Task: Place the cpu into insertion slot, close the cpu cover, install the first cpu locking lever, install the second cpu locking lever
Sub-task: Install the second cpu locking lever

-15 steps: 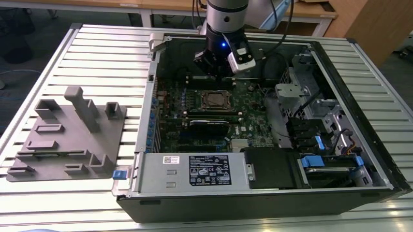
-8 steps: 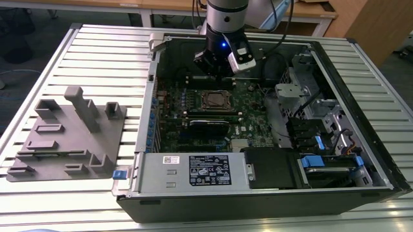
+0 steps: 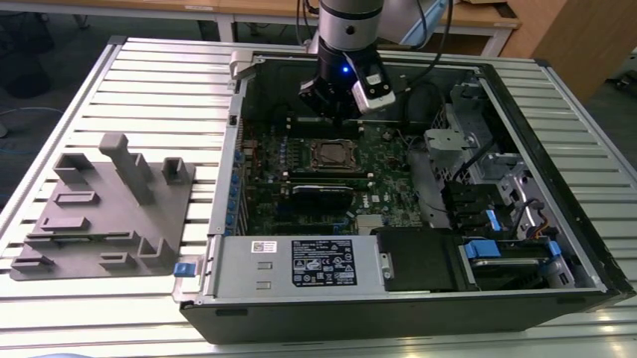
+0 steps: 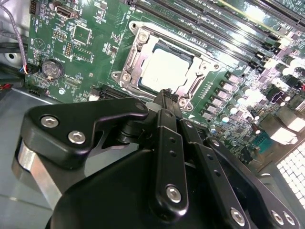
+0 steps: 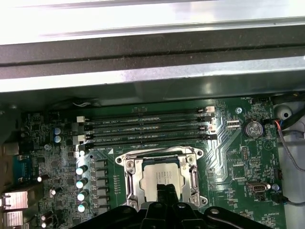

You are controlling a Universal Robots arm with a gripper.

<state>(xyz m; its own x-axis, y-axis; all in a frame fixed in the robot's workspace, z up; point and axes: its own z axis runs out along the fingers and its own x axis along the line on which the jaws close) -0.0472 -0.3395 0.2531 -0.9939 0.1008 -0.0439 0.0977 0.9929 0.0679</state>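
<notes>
The gripper (image 4: 167,98), its fingers pressed together and holding nothing, hangs just above the edge of the cpu cover (image 4: 140,52), which lies closed over the cpu (image 4: 164,70) seated in the insertion slot (image 5: 161,177) on the green board (image 5: 238,157) inside the open computer case (image 3: 557,246).

The cpu (image 4: 164,70) has a dull, matt silver-grey metal top. The cpu cover (image 4: 190,78) is bright, smooth stamped metal. The green circuit board (image 4: 86,52) looks glossy. The tool (image 4: 164,98) is matt black with shiny screw heads. The table (image 3: 149,82) is ribbed, pale brushed metal.
</notes>
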